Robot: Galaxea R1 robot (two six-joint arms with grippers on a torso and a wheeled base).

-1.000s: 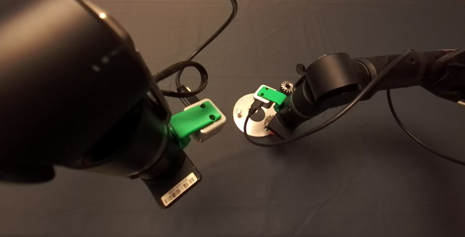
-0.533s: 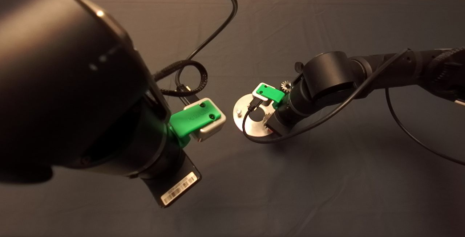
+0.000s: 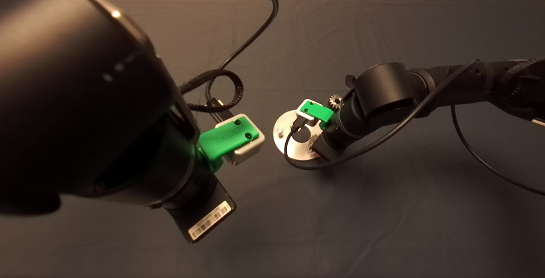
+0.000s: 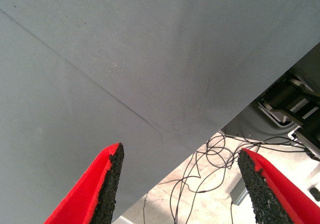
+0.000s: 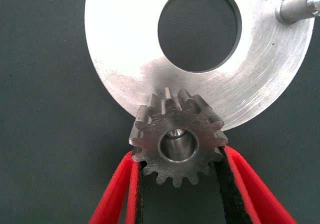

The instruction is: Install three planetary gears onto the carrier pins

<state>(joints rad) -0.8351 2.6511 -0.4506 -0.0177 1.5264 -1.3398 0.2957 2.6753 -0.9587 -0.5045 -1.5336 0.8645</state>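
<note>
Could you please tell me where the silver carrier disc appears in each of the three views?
Head view: disc mid-mat, partly under the right gripper.
Left wrist view: not in it; only mat and floor cables.
Right wrist view: disc beyond the held gear.
Shared landmark: the bare pin.

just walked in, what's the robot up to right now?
The right gripper holds a gear between its fingers at the rim of the disc; a pin tip shows through the gear's centre hole, so it looks to be going onto that pin. Another pin stands bare. A second gear lies on the mat beside the disc. The left gripper is open and empty, off to the left of the disc.
</note>
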